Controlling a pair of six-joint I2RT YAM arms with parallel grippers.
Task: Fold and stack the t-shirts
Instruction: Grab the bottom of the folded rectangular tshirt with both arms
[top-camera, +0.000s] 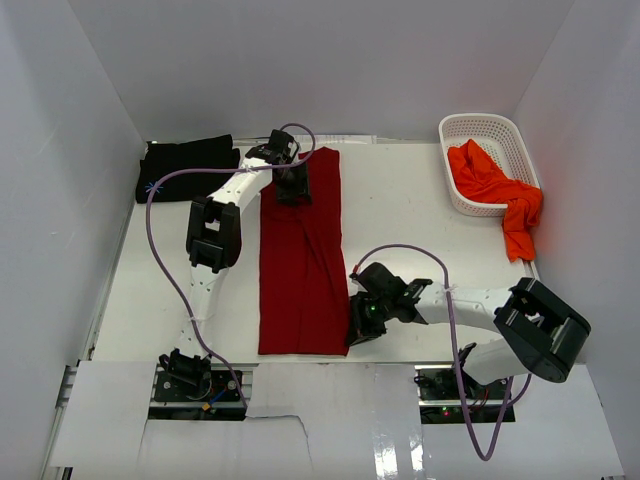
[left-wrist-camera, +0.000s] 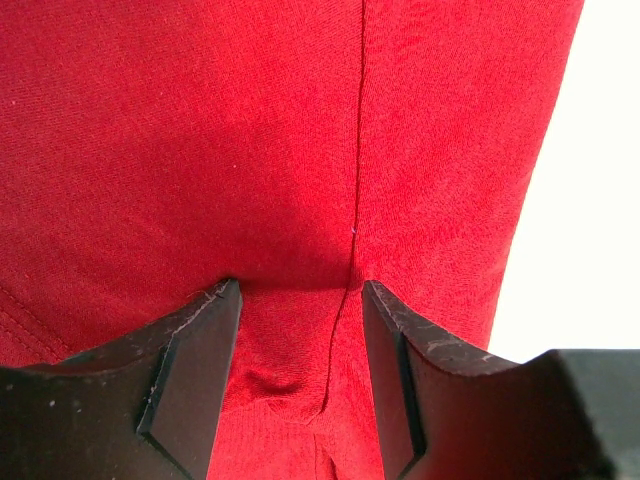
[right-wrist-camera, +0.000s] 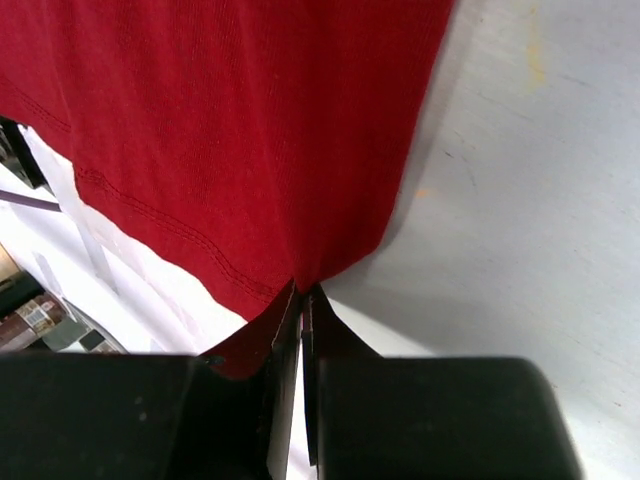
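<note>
While the long, folded dark red cloth t-shirt (top-camera: 300, 260) lies mid-way on the white table (top-camera: 400, 215), the right gripper (top-camera: 357, 335) is pinched tight on its 5 o'clock corner. The left gripper (top-camera: 292, 190), jaws apart, rests on its 12 o'clock end.

A white surface (top-camera: 400, 210) sits inside a plain white enclosure. The back wall (top-camera: 320, 60) rises from its far edge, and the left wall (top-camera: 60, 200) and right wall (top-camera: 590, 140) rise from its side edges, all bare and matte. The light is soft and even, with faint shadow in the far corners. White sheets (top-camera: 110, 410) cover the near edge, one with a ragged cut; the middle stretch is glossy and reflects light.
</note>
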